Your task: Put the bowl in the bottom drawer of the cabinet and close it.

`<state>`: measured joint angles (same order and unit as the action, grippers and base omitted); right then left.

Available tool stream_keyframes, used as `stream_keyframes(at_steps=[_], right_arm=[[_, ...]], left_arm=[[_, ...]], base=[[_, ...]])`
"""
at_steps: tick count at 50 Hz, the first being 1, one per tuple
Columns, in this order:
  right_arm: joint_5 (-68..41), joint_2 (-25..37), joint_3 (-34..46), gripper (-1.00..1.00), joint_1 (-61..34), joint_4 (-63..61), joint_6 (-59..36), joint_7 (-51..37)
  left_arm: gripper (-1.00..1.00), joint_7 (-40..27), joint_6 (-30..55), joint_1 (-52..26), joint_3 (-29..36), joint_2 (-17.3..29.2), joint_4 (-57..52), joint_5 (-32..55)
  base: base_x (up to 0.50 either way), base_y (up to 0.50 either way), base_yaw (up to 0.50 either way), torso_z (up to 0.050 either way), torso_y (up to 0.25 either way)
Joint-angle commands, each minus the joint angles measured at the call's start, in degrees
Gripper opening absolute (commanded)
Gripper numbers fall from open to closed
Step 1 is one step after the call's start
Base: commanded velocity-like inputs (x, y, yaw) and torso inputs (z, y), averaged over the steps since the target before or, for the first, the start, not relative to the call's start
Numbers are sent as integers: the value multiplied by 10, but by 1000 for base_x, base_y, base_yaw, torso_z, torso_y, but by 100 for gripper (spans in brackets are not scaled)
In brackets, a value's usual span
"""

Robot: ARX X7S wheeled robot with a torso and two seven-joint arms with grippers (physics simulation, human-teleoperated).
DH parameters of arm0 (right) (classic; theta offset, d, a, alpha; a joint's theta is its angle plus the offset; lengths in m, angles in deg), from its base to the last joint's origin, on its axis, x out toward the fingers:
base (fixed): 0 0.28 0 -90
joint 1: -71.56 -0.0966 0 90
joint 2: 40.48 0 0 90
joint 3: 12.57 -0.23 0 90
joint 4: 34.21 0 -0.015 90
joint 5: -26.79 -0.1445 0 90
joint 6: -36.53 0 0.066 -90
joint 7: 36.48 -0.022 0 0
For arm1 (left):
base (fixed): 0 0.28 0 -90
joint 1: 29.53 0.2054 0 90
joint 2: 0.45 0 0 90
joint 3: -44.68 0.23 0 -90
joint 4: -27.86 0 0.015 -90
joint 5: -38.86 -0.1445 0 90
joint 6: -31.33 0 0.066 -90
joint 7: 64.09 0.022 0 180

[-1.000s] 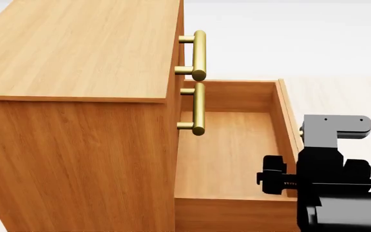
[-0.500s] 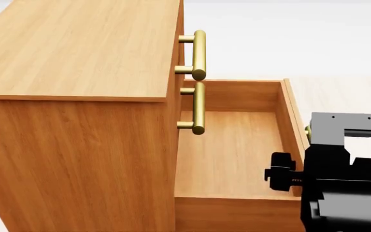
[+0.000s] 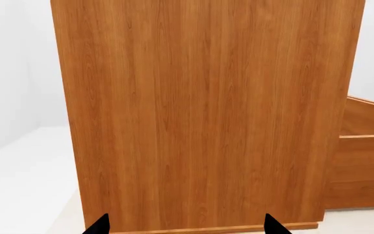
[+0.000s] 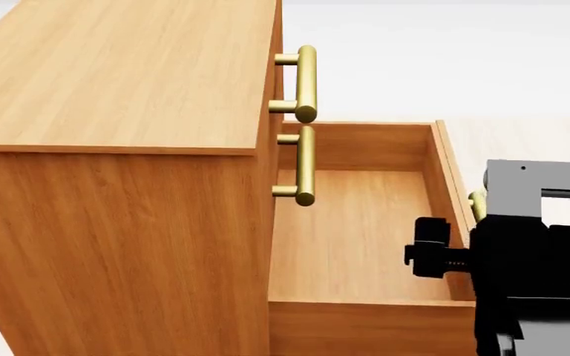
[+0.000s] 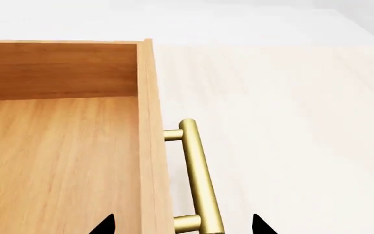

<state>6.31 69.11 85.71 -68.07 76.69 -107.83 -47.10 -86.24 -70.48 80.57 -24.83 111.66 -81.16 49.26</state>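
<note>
Before the robot stands the cabinet, its bottom drawer pulled wide open with bare wood inside. Over the drawer's front edge hangs the right hand, fingertips spread to either side of the brass handle, gripping nothing. Facing the cabinet's side panel, the left hand is likewise released. No bowl shows anywhere.

no legible text, labels or nos. anywhere
</note>
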Motion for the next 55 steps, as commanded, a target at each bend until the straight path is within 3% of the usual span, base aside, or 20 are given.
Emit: stream_keyframes(at_steps=[1,32,55], right_arm=[[-26,23,-13,100,40,-142,-21,7],[-10,56,-84,100,62,-267,-40,-85],[14,57,-156,100,85,-267,-43,-163]], left_arm=[[100,-2,1,-1,1,2,-1,2],[100,2,-15,4,8,10,-6,4],[100,3,-23,-5,15,10,9,-5]], base=[[0,0,0,0,0],[0,0,0,0,0],[0,0,0,0,0]])
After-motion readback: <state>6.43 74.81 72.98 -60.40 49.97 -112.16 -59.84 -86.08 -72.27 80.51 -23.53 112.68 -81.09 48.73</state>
